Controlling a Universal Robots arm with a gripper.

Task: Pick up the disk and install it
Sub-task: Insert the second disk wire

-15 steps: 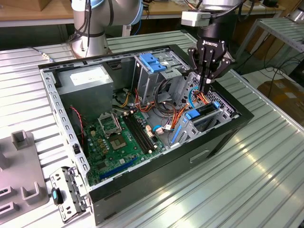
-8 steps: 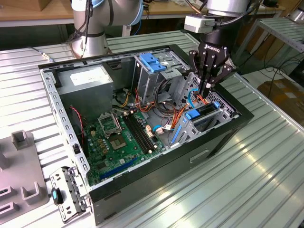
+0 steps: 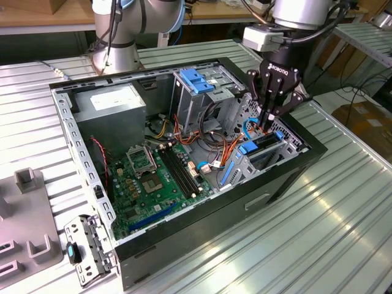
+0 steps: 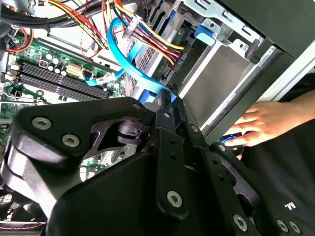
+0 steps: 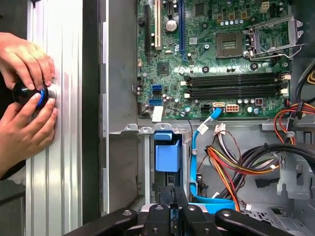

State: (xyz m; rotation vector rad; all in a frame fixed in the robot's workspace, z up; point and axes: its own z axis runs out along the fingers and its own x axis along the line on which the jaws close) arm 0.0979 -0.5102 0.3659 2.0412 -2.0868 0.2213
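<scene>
The disk (image 3: 260,147) stands on edge in the drive bay at the exterior view's right end of the open computer case (image 3: 202,233), its blue rails showing. In the first wrist view its blue end (image 5: 167,152) sits in the bay slot. My gripper (image 3: 268,121) hangs straight above it with its fingers drawn together, the tips at the flat blue cable behind the disk. In both wrist views the black fingers (image 5: 162,216) meet at that cable, and the gripper (image 4: 170,101) touches blue plastic.
A person's hands (image 5: 27,98) hold a black and blue knob on the ribbed table beside the case. Inside are a grey power-supply box (image 3: 116,104), a metal cage with a blue top (image 3: 199,82), the motherboard (image 3: 153,177) and loose cables (image 3: 214,147). Grey fixtures (image 3: 24,208) lie to the exterior view's left.
</scene>
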